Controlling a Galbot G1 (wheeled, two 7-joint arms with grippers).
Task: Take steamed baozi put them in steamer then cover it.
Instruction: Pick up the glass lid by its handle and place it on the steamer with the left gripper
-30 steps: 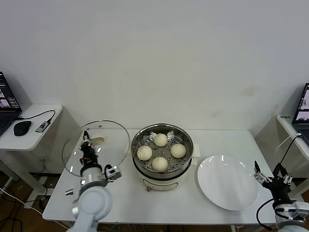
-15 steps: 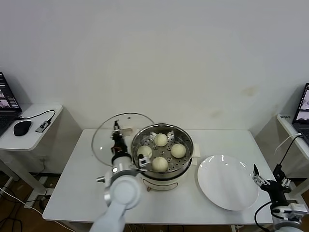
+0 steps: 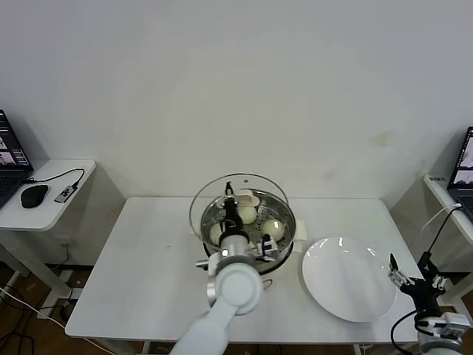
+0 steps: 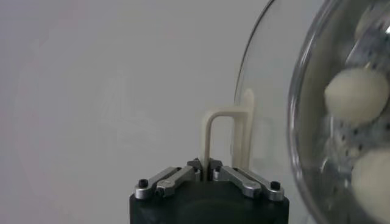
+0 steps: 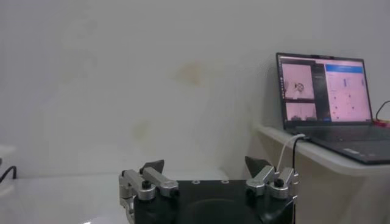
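Observation:
My left gripper is shut on the cream-white handle of the cover, a clear glass lid with a metal rim. The lid hangs tilted over the steamer, shifted a little toward its left and back side. Steamed baozi lie on the perforated tray inside, seen partly through the glass; my left arm hides some of them. In the left wrist view two baozi show inside the shiny pot beyond the lid's edge. My right gripper waits open at the table's front right corner.
A flat white plate lies right of the steamer on the white table. A side table with a mouse stands at the left. A laptop sits on a shelf at the right. The wall is close behind.
My left arm has carried the cover rightward from above the table's left part to over the steamer. The right arm has barely moved.

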